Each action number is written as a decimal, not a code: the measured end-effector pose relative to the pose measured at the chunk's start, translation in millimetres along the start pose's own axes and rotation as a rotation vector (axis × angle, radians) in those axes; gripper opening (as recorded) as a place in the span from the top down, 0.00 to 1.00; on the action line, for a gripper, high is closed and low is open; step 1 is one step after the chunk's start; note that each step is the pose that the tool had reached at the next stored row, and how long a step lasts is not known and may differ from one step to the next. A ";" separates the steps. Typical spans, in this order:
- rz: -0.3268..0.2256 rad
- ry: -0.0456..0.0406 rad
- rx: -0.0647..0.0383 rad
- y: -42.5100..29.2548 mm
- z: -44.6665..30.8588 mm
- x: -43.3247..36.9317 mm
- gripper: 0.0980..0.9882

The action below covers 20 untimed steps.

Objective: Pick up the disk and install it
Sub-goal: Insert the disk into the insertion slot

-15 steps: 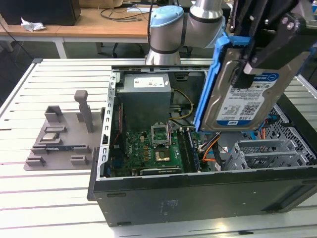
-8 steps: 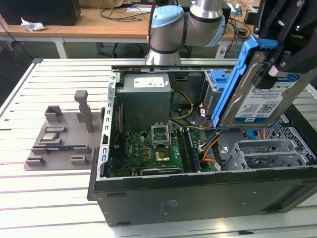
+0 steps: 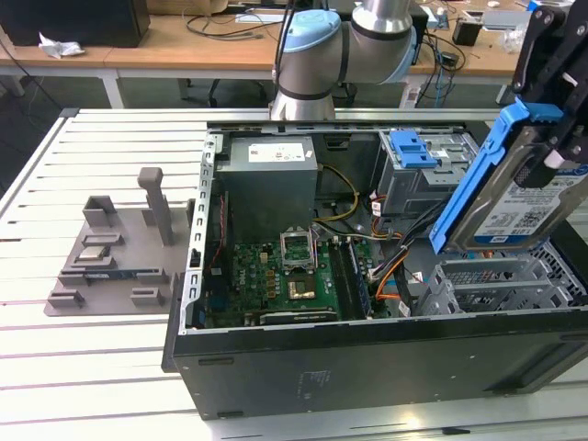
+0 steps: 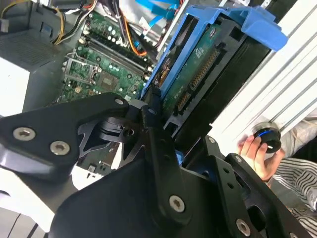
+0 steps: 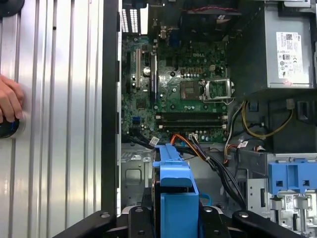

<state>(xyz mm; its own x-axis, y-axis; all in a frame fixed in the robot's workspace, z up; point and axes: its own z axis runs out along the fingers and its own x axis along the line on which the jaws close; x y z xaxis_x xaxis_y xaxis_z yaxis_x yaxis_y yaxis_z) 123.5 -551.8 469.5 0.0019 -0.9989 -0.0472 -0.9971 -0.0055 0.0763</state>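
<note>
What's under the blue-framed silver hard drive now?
The silver hard drive, held tilted in the gripper, hangs over a grey perforated metal drive cage in the open black computer case. Its slot beneath is covered by the drive.

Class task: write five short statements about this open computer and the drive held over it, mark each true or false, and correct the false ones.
1. The black gripper holds the silver metal hard drive, framed in blue plastic, above the open black computer case. True.
2. The drive hangs flat and level. False: it is steeply tilted.
3. The grey box power supply sits outside the case. False: it sits inside, beside the green motherboard.
4. A person's hand touches a round black-and-blue knob. True.
5. The grey fixture plate lies at the exterior view's right of the case. False: it lies at the left.
</note>
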 end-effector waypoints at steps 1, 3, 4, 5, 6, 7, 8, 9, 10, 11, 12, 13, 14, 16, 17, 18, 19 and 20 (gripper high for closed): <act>0.000 0.0002 0.000 -2.3 1.6 0.1 0.70; -0.002 0.0011 -0.001 -9.9 7.1 0.4 0.70; -0.003 0.0016 -0.002 -12.1 9.0 0.5 0.70; -0.003 0.0021 -0.002 -14.0 10.6 0.6 0.70; -0.004 0.0026 -0.002 -15.6 12.2 0.7 0.70; -0.004 0.0032 -0.003 -17.7 14.9 0.8 0.70; -0.004 0.0036 -0.003 -18.8 16.7 0.9 0.70; -0.005 0.0039 -0.003 -20.2 19.2 1.0 0.70; -0.004 0.0038 -0.003 -21.5 21.0 1.1 0.70; -0.004 0.0041 -0.004 -22.5 22.2 1.2 0.70; -0.004 0.0051 -0.004 -23.7 23.2 1.2 0.70; -0.004 0.0072 -0.004 -24.4 24.0 1.2 0.70; -0.004 0.0112 -0.003 -25.1 24.6 1.3 0.70; -0.003 0.0251 -0.004 -26.2 25.8 1.2 0.70; -0.002 0.0299 -0.004 -27.2 26.6 0.9 0.70; -0.002 0.0299 -0.004 -28.0 27.1 0.4 0.70; -0.002 0.0301 -0.004 -28.1 27.3 0.0 0.70; -0.002 0.0301 -0.004 -28.1 27.6 -0.3 0.70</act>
<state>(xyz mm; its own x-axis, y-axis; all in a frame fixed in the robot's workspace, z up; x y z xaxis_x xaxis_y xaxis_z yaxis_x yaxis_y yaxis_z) 149.4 -550.1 439.8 0.0065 -0.9998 -0.0174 -0.9968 -0.0078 0.0799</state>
